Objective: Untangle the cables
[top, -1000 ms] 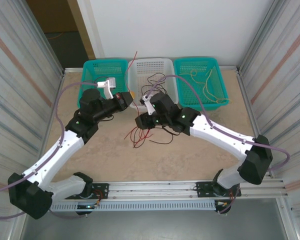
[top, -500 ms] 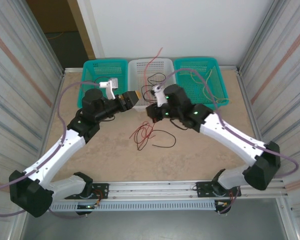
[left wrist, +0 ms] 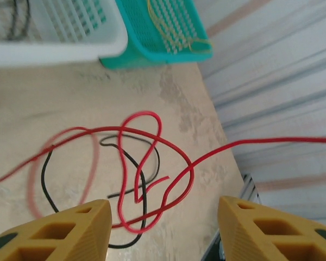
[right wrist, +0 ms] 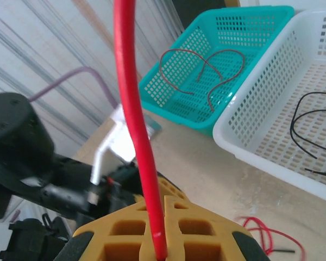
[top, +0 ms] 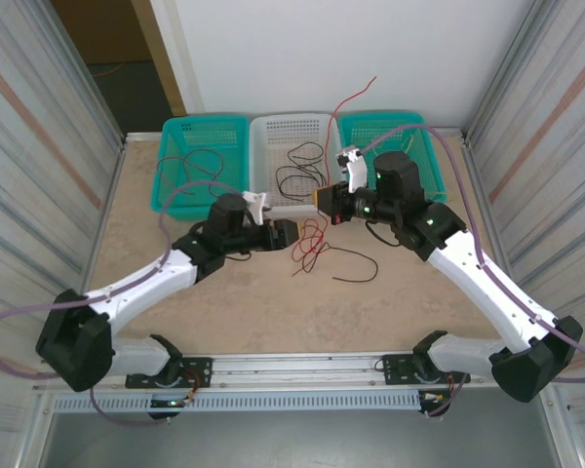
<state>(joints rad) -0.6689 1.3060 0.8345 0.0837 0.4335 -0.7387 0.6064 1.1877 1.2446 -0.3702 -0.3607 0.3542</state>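
Observation:
My right gripper [top: 325, 199] is shut on a red cable [top: 356, 96] and held above the table in front of the white basket. The strand rises past its fingertips [right wrist: 157, 239] as a thick red line [right wrist: 131, 109]; its lower end runs down to a tangle of red and black cables [top: 310, 244] on the table. My left gripper [top: 291, 234] hovers just left of that tangle, open, its yellow fingers [left wrist: 60, 231] wide apart over the red loops [left wrist: 146, 163] and a black cable [left wrist: 135, 179], holding nothing.
Three baskets line the far edge. The left teal basket [top: 200, 156] holds red cables [right wrist: 206, 70], the white basket [top: 292, 132] holds black cables [top: 300, 171], and the right teal basket [top: 414, 132] holds yellow cables [left wrist: 176, 32]. Metal walls close both sides.
My right gripper moved right and up, pulling the red cable with it. My left gripper came down from beside the left basket to the tangle, which shifted slightly right.

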